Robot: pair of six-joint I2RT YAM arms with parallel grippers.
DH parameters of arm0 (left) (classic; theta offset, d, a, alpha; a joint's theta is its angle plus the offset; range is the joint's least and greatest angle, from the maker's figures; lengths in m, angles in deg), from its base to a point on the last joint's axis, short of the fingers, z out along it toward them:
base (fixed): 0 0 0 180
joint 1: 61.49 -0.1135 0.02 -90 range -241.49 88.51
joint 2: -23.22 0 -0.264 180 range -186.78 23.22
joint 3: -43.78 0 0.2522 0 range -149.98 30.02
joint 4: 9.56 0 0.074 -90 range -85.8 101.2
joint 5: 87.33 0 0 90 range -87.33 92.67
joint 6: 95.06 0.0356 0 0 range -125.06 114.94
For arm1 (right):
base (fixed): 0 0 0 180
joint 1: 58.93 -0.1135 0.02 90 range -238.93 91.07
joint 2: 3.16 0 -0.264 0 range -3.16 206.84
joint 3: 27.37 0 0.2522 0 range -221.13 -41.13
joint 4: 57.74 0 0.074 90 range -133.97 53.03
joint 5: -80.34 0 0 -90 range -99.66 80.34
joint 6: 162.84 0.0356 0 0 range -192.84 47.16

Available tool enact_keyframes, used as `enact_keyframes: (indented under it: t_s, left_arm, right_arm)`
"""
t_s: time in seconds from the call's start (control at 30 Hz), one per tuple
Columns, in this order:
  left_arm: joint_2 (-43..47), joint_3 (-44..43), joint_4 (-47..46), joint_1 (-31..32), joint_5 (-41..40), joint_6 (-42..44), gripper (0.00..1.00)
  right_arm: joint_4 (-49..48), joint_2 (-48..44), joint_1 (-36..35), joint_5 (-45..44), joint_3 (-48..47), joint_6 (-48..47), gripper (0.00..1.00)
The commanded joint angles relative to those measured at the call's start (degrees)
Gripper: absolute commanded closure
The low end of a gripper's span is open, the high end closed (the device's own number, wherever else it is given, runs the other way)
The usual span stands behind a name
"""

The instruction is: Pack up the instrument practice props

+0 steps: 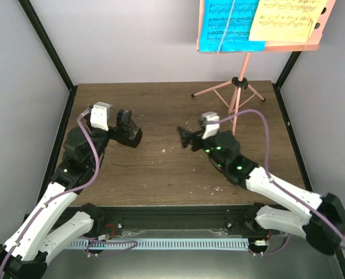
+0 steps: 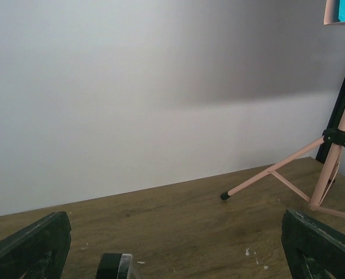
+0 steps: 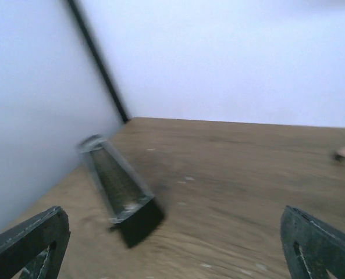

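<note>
The pink music stand (image 1: pixel 237 96) stands at the table's back right. Its desk (image 1: pixel 317 36) holds a cyan page (image 1: pixel 227 23) and a pale-yellow page (image 1: pixel 288 20). Several stand legs show in the left wrist view. The small black metronome (image 3: pixel 117 197) stands upright on the wood, left of and beyond my open right gripper (image 3: pixel 172 247) (image 1: pixel 187 138). A black and silver end (image 2: pixel 114 268) shows low between the fingers of my open left gripper (image 2: pixel 172 250) (image 1: pixel 130 129). From above I cannot separate the metronome from those black fingers.
The brown wooden table (image 1: pixel 160 104) is walled in white on three sides, with black frame posts (image 1: pixel 50 52) (image 3: pixel 99 64) at the corners. Small white specks (image 1: pixel 162 150) lie on the wood. A black rail (image 1: pixel 172 218) runs along the near edge.
</note>
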Motion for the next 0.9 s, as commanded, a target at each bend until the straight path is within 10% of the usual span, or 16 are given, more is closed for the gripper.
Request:
enact_keyframes:
  t_s: [0.0,0.33,0.87]
  left_arm:
    - [-1.1,0.2,-1.0,0.0,0.9,-0.4,0.0]
    - [-4.0,-1.2,0.7,0.0,2.8,-1.1,0.0]
    - [-4.7,-1.6,1.2,0.0,3.3,-0.4,0.0]
  right_arm:
    - [9.7,-7.4,14.4,2.1,8.5,7.4,0.0]
    - [12.1,4.6,46.1,28.0,1.3,3.8,0.0]
    - [0.8,22.5,49.3,26.5,-10.6,-6.5,0.34]
